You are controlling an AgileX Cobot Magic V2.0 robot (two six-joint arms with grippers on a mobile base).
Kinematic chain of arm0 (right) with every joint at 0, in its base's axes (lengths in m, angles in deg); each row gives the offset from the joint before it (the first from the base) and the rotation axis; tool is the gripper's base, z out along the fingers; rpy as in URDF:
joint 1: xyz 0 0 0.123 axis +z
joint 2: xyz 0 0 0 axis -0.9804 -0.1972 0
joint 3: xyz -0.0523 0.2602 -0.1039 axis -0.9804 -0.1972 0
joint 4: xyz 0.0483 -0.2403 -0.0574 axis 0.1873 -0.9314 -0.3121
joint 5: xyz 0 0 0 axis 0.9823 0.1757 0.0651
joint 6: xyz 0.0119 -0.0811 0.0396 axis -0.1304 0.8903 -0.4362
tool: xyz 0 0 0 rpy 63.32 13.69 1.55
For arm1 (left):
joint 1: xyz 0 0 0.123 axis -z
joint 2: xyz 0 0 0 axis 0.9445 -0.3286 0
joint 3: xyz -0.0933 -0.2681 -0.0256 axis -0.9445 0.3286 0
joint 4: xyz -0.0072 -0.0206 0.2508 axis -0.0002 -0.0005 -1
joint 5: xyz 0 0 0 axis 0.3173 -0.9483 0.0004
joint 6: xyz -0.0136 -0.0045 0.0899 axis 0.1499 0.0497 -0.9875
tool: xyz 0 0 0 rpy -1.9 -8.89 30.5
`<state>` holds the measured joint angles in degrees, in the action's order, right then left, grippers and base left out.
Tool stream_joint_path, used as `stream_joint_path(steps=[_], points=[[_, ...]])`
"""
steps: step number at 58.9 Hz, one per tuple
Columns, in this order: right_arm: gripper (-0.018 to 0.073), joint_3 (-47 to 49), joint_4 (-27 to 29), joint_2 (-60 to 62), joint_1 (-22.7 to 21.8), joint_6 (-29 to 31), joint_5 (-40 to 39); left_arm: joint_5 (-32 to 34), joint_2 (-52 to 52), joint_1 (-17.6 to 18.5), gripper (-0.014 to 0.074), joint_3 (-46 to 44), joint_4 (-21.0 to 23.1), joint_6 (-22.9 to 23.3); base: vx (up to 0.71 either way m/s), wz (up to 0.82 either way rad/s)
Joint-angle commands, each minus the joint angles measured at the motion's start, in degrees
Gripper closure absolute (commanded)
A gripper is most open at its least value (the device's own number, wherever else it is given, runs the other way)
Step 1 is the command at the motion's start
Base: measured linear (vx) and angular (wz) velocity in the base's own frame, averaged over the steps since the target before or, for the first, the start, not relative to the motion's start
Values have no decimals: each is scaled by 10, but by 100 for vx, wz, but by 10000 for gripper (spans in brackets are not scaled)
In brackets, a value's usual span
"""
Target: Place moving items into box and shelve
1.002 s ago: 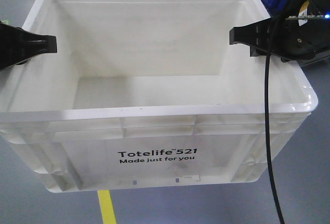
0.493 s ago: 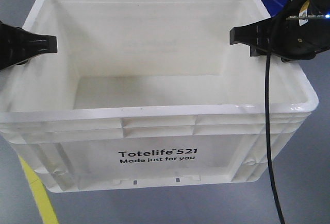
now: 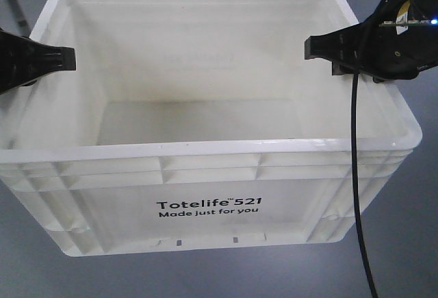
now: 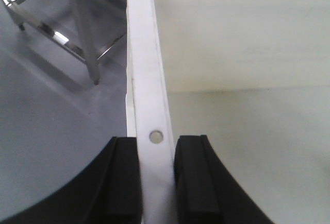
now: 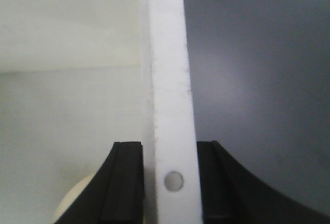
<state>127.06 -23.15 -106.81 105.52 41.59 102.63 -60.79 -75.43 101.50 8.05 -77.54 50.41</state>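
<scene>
Box (image 3: 205,175) rim pinched both sides — left gripper (image 4: 157,149), right gripper (image 5: 168,154).

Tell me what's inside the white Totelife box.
Mostly bare white floor and walls in the box. The right wrist view shows a pale rounded shape low beside the right gripper; unidentifiable. The near wall hides the floor's front strip.
</scene>
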Motion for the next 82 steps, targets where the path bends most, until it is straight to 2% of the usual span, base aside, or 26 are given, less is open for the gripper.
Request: stream_joint_path(steps=[1, 55, 82], points=[[575, 22, -47, 25, 0, 11, -49, 73, 19, 5, 619, -25, -35, -3, 19, -62], [575, 22, -47, 25, 0, 11, -49, 73, 19, 5, 619, -25, -35, -3, 17, -64], [575, 22, -47, 26, 0, 11, -49, 73, 19, 5, 619, -25, -35, -3, 16, -30]])
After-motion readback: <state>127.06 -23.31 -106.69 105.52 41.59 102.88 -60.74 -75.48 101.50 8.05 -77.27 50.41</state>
